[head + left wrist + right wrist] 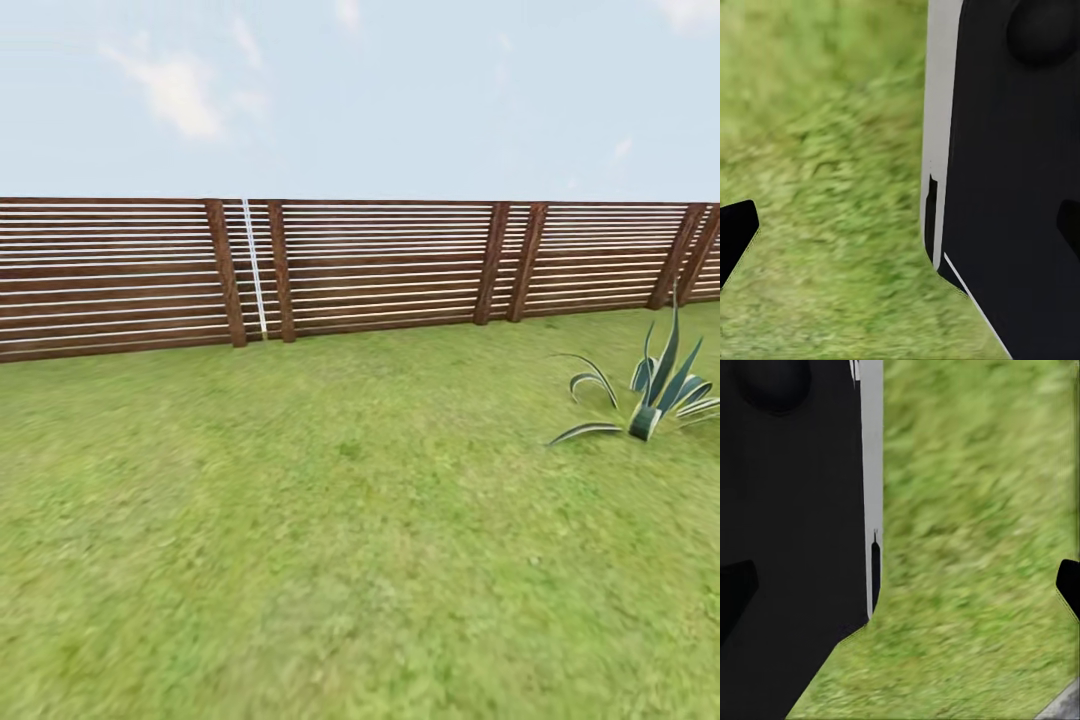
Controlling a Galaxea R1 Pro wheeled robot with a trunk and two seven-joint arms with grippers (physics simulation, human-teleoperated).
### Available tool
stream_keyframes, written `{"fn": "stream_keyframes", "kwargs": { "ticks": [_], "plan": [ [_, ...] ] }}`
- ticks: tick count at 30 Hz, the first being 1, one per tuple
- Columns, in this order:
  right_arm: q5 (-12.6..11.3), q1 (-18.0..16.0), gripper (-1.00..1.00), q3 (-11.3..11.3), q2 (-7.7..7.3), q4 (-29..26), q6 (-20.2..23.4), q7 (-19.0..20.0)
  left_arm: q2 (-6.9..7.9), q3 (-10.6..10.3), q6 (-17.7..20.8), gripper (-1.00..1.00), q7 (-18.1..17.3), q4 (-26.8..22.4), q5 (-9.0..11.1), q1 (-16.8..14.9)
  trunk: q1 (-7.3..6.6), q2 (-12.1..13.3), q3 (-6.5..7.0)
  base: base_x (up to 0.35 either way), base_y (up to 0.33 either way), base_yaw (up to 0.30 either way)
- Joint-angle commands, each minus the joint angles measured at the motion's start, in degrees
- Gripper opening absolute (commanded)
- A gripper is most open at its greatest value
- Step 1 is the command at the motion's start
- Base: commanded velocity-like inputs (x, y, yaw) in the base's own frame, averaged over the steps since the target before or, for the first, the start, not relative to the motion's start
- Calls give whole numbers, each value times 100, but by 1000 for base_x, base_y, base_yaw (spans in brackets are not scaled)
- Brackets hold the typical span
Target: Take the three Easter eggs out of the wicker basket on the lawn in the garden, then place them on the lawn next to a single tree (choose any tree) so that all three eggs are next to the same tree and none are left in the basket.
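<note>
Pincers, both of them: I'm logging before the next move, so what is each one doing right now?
Left pincer: open, holding nothing, over the lawn.
Right pincer: open, holding nothing.

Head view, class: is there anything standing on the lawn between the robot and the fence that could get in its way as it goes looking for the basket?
Mostly not. The lawn runs open up to the slatted wooden fence. One spiky striped plant stands on the right, short of the fence. The basket, eggs and tree are not visible here.

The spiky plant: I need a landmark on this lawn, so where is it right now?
In the head view the spiky plant stands on the lawn at the right edge, a little in front of the wooden fence.
</note>
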Motion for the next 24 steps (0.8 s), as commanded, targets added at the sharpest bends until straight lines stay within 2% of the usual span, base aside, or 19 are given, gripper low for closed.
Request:
{"fn": "stream_keyframes", "kwargs": {
  "ticks": [1,24],
  "plan": [
    [7,-8,100,12,1,13,-3,-10,1,4,7,100,-5,-12,2,3,3,-2,-4,339,0,5],
    [-26,-8,100,-5,1,13,-3,-10,2,6,7,100,-5,-16,2,3,3,-2,-4,339,0,0]
  ]
}}
